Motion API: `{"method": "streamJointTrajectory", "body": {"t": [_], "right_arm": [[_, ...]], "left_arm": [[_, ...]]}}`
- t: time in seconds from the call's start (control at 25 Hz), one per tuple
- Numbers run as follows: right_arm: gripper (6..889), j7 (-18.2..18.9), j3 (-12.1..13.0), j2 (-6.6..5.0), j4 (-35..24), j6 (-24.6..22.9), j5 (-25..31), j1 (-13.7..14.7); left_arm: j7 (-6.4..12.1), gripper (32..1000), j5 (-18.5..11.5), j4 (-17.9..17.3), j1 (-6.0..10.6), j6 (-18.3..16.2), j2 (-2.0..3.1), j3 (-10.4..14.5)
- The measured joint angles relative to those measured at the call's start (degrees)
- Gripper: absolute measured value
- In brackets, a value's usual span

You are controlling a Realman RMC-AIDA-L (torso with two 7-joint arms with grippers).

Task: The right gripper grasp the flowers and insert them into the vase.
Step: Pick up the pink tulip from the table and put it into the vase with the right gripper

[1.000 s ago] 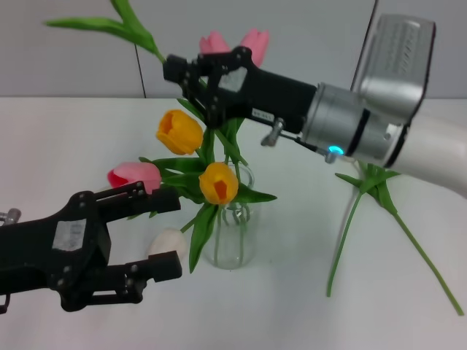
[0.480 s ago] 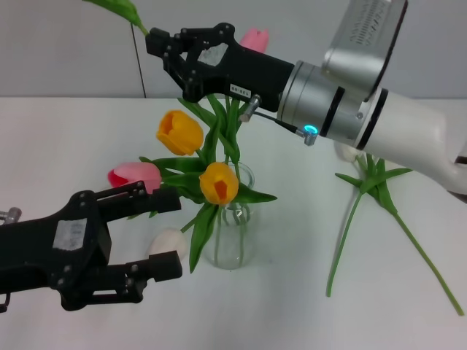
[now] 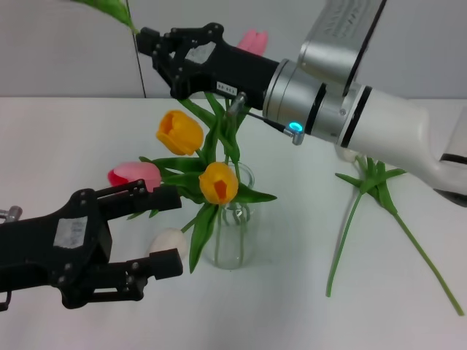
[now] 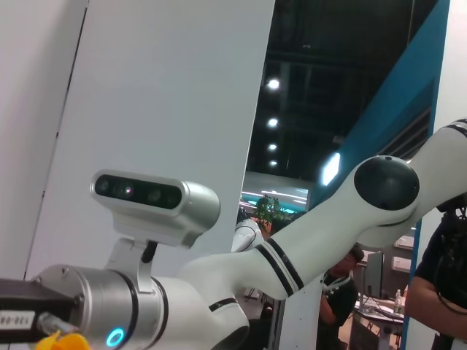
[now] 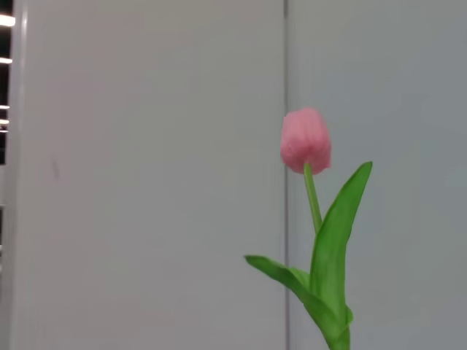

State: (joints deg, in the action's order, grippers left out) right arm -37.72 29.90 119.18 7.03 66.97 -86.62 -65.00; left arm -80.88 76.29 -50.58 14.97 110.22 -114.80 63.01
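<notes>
Two grippers show in the head view: the right gripper (image 3: 157,51) reaches in level from the right, high above the vase (image 3: 232,227), its fingers clamped on the stem of a pink tulip (image 3: 252,40) whose bud is mostly hidden behind the wrist, while the left gripper (image 3: 164,231) stays raised nearer the camera with its fingers spread and empty. From the left wrist, only the right arm's silver wrist (image 4: 109,310) and white forearm appear, its fingers cut off. From the right wrist, the pink tulip (image 5: 306,140) stands upright with its stem cut off.

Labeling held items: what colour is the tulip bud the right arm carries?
Pink tulip bud on a green stem; right wrist view shows it best.
</notes>
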Motion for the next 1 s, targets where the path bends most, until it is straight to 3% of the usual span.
{"method": "streamJointTrajectory", "body": {"t": [0.24, 0.44, 0.64, 1.0], "right_arm": [[18, 0.2, -9.1, 0.0, 1.5, -0.3, -11.0, 0.4], [18, 0.3, -14.0, 0.0, 2.3, -1.4, -17.5, 1.5], [18, 0.3, -15.6, 0.0, 2.6, -1.6, -20.6, 3.1], [18, 0.4, -15.7, 0.0, 2.1, -2.3, -21.8, 5.7]], "left_arm": [[0.02, 835, 0.0, 0.1, 0.0, 0.0, 0.01, 0.0], [0.02, 835, 0.0, 0.1, -0.13, 0.0, 0.01, -0.1], [0.02, 835, 0.0, 0.1, -0.28, 0.0, 0.01, -0.1], [0.44, 834, 0.0, 0.4, -0.59, 0.0, 0.08, -0.1]]}}
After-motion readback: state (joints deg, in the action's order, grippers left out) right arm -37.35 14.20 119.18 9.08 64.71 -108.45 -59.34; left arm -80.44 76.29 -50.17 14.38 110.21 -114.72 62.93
